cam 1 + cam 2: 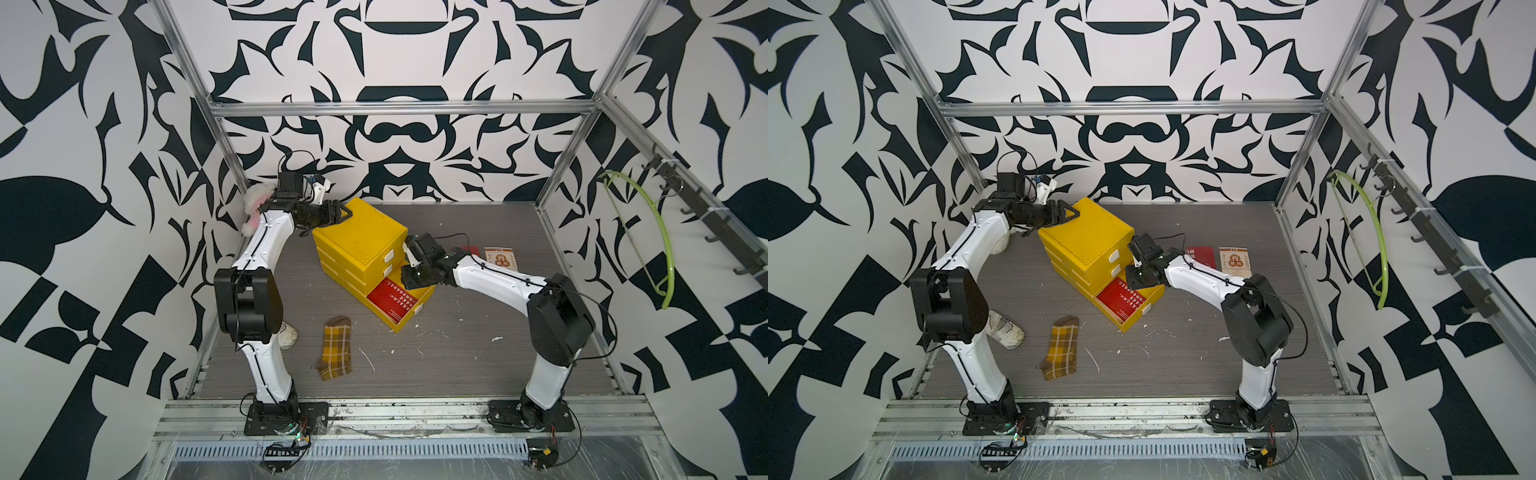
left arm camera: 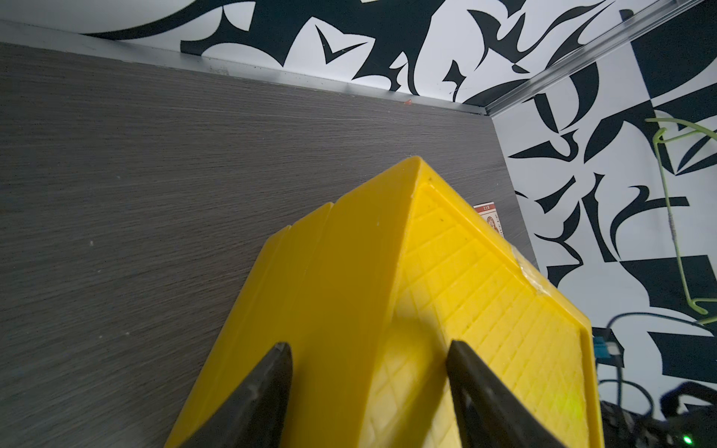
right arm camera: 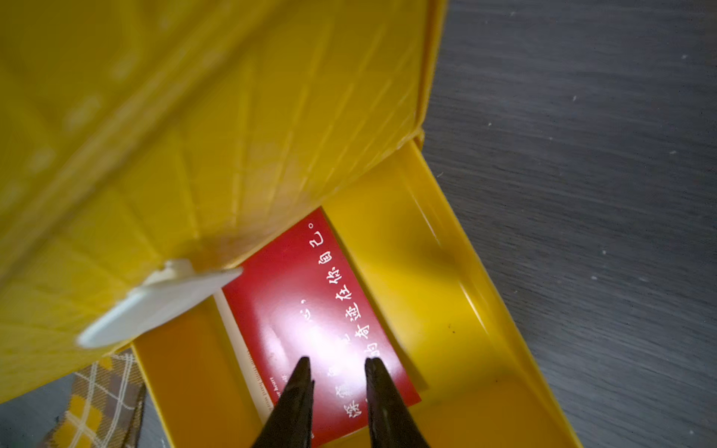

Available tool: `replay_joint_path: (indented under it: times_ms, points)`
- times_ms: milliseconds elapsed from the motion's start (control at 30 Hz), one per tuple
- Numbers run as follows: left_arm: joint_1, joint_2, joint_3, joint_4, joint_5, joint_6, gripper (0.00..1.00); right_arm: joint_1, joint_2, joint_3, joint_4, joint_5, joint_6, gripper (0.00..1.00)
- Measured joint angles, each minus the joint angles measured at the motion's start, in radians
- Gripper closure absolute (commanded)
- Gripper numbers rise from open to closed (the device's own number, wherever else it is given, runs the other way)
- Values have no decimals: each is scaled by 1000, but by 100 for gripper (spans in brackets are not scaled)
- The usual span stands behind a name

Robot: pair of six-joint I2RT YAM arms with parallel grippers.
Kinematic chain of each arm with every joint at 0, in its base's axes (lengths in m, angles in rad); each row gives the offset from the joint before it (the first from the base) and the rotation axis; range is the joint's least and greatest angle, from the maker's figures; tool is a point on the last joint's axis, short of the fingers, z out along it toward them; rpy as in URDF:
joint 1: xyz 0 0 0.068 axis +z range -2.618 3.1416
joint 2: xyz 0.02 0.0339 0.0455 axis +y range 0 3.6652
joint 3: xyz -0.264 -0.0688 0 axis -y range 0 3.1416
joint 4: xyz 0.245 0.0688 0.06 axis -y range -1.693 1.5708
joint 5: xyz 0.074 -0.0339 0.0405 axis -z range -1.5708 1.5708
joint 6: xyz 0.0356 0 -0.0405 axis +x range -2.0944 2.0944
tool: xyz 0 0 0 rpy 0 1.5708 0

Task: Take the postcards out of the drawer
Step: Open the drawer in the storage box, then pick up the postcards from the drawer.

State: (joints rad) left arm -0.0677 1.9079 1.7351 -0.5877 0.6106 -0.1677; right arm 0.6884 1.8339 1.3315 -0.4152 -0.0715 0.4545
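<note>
Postcard (image 3: 310,291), red, flat on drawer (image 3: 458,279) floor: thin, light, slick, bendy, so pinch edge nearest drawer front w/ right gripper (image 3: 338,360), jaws narrowly apart, nothing held.

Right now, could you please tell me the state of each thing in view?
Bottom drawer: pulled open.
Upper two drawers: shut.
Red postcard: flat in bottom drawer.
Cream postcard: out, on the table.
Plaid sock: flat on the table.
Left gripper: jaws open astride the cabinet's edge.
Right gripper: jaws narrowly open over red postcard.
</note>
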Motion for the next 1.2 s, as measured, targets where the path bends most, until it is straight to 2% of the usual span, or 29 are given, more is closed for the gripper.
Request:
replay_joint_path:
  times_ms: [233, 667, 967, 1200]
  points:
    - [0, 0, 0, 0, 0, 0, 32, 0, 58, 1, -30, 3, 10, 76]
    - [0, 1, 2, -2, 0, 0, 32, 1, 31, -27, -148, 13, 14, 75]
    - [0, 8, 11, -10, 3, -4, 32, 2, 34, 6, -179, -4, -38, 57]
    - [0, 8, 11, -11, 3, -4, 32, 2, 97, 48, -101, -42, -79, 41]
